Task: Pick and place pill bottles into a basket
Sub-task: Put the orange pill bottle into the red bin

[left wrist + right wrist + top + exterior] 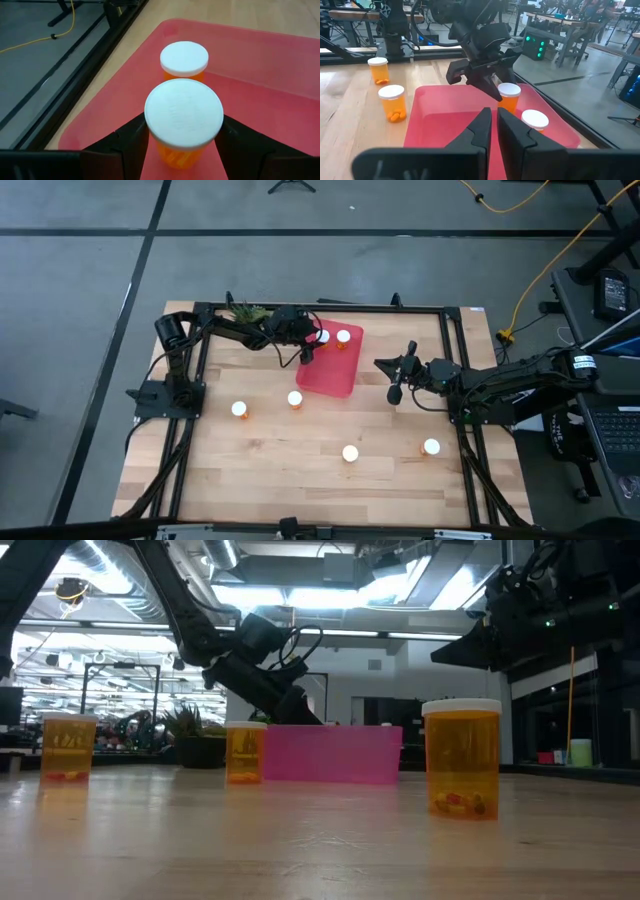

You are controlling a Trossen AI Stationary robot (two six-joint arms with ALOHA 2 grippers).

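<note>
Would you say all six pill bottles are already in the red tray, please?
No: in the high view only two bottles are over the red tray, one held by the left tool; four stand on the table.

Basket (330, 370) showing red in high view, pinker and translucent-looking in low view (330, 755). Pill bottles (350, 453) showing orange bodies with white caps; bottle in left gripper (183, 150) showing same orange and white (183, 117). Small coloured pills showing at bottom of near bottle (461, 772). Table (300, 470) showing pale wood grain. Arms showing dark. Cable (545, 270) on floor showing yellow.
</note>
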